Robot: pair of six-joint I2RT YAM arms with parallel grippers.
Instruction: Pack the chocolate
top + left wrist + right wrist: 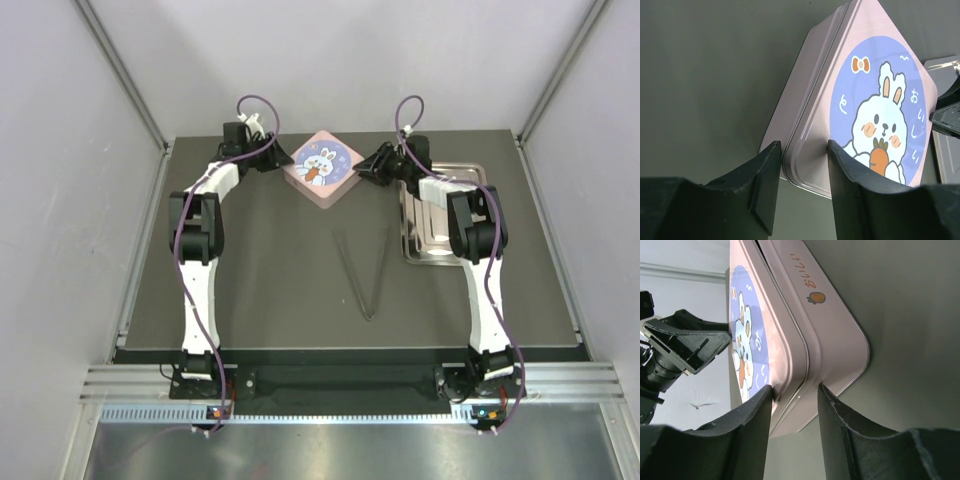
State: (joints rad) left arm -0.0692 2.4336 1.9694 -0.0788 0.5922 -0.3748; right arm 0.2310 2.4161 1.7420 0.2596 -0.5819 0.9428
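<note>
No chocolate shows in any view. The pink square box (322, 168) with the rabbit lid sits at the back middle of the table. My left gripper (275, 160) holds its left corner. In the left wrist view the gripper (804, 145) straddles the box's (880, 100) lid corner, one finger at the rim and one over the lid top. My right gripper (372, 165) holds the opposite corner. In the right wrist view the gripper (795, 389) spans the box's (825, 335) lid edge and base wall. The lid sits on the base with a thin gap.
A metal tray (412, 240) lies at the right under my right arm. A pair of thin tongs (365, 272) lies in the middle of the dark table. Grey walls close in both sides.
</note>
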